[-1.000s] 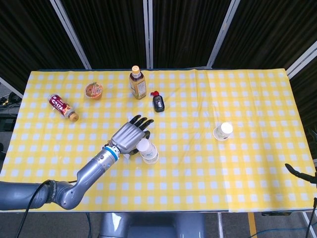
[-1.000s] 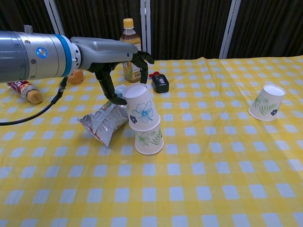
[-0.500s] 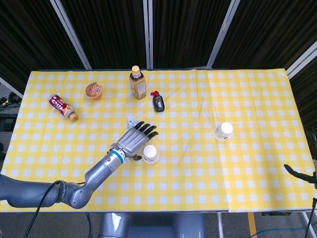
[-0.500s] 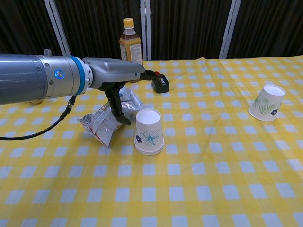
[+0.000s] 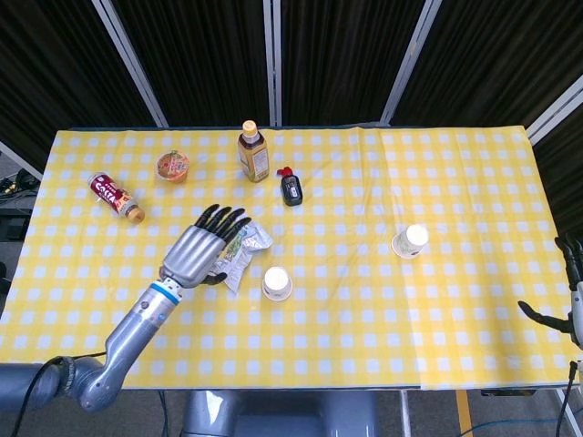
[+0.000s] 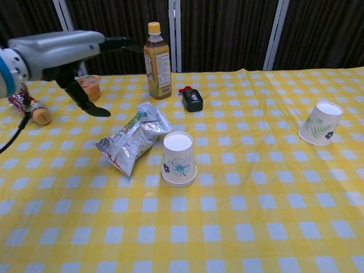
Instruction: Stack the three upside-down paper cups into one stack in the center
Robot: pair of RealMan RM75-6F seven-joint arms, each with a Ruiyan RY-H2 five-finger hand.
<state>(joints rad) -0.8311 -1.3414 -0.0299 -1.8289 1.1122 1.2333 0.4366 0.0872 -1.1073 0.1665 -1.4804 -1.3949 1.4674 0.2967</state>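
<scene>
Left hand [image 5: 195, 253] now withdrawn, fingers [image 5: 223, 218] well left of stacked cups [image 6: 179, 158].

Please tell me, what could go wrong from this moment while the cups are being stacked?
The crumpled silver snack bag lies right beside the stacked white paper cups, so an arm passing over it might drag it into them. The lone white paper cup sits upside down far to the right; a grasp there could tip or roll it. The open left hand holds nothing.
</scene>
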